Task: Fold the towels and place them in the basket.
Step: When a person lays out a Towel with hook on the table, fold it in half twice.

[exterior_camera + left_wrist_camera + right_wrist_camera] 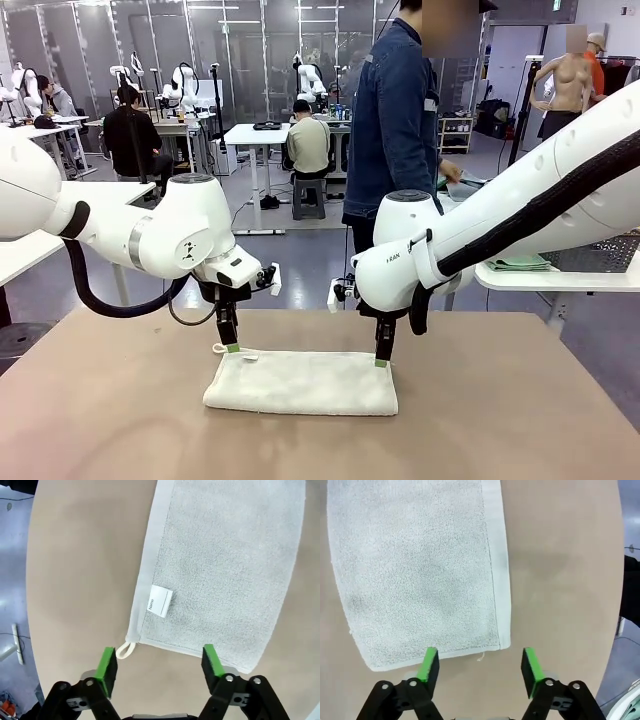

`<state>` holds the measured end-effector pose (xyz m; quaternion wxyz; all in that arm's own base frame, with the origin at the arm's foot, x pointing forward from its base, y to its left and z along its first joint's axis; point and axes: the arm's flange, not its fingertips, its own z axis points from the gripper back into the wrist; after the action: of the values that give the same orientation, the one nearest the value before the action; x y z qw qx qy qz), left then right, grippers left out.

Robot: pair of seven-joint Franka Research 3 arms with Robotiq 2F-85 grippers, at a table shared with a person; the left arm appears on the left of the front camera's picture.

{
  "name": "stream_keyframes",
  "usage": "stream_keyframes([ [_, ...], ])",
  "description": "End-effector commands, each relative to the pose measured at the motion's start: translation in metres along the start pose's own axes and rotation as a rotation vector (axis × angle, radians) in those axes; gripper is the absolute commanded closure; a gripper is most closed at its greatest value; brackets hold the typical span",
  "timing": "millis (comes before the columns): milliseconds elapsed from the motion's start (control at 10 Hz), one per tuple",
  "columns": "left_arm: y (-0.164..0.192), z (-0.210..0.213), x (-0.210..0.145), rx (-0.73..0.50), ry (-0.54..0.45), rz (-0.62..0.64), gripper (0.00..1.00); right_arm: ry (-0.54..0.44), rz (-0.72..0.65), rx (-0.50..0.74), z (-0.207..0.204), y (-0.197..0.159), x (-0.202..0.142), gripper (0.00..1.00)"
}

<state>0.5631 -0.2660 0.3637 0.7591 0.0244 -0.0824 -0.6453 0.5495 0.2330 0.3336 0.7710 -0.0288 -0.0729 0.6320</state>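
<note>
A wide matte tan tabletop (520, 410) spans the lower frame, with smooth grey floor (300, 255) behind it. At upper centre stands a white rectangular table (250, 134), a grey stool (308, 186) just right of it. Dark-framed glass partition walls (250, 50) line the top under long ceiling strip lights (215, 8). Another white tabletop (560, 278) juts in at mid right.

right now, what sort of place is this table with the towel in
Probably a robotics lab or workshop hall: a left arm and right arm hang over a towel on a table, seated people work at white desks behind, before glass partitions.
</note>
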Motion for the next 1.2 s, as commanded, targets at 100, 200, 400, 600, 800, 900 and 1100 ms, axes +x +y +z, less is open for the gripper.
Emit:
stream_keyframes([
  [100,-0.012,0.000,-0.009,0.026,-0.005,0.009,0.00,0.001,-0.012,-0.035,0.004,0.010,-0.008,0.00],
  [200,-0.015,-0.001,-0.010,0.015,-0.004,-0.009,0.00,-0.005,-0.025,-0.023,0.003,0.011,-0.008,0.00],
  [400,-0.003,0.000,-0.003,0.004,-0.001,0.000,0.00,-0.001,0.000,-0.008,0.005,0.002,-0.002,0.00],
  [600,-0.003,0.000,-0.003,0.004,-0.001,0.000,0.00,-0.001,0.000,-0.008,0.005,0.002,-0.002,0.00],
  [800,-0.006,0.000,-0.002,0.003,-0.002,-0.003,0.02,-0.001,0.000,-0.007,0.005,0.004,-0.002,0.00],
  [900,-0.004,0.021,-0.011,0.032,-0.013,0.040,0.00,-0.040,-0.073,-0.004,0.008,0.011,-0.003,0.00],
  [1100,-0.017,0.063,-0.037,-0.018,-0.036,0.192,0.00,-0.066,-0.385,-0.009,0.014,0.028,-0.013,0.00],
])
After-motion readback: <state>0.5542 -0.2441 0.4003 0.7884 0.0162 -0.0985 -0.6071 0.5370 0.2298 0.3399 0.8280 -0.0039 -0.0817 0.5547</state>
